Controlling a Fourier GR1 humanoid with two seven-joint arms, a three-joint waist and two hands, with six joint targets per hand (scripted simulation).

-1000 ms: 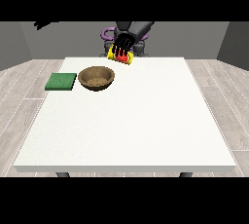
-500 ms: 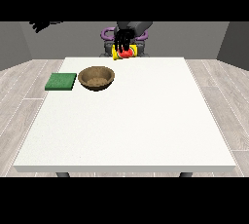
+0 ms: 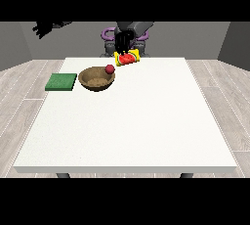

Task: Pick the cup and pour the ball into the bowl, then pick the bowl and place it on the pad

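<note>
A yellow cup with red showing at its mouth lies tipped on its side above the table's far edge. The hand at the view's right reaches down from the robot's middle and has its fingers curled on the cup. A red ball is out of the cup, just over the right rim of the brown bowl. The green pad lies flat to the left of the bowl. The hand at the view's left hangs high, beyond the table's left corner, with its fingers relaxed and holding nothing.
The white table stretches wide towards the camera. Its far edge runs just behind the cup, and the robot's body stands right behind that edge. A grey wood floor surrounds the table.
The held cup has tipped further over towards the bowl. The red ball has left it and now sits at the bowl's right rim. The other hand has come slightly lower and further into view.
</note>
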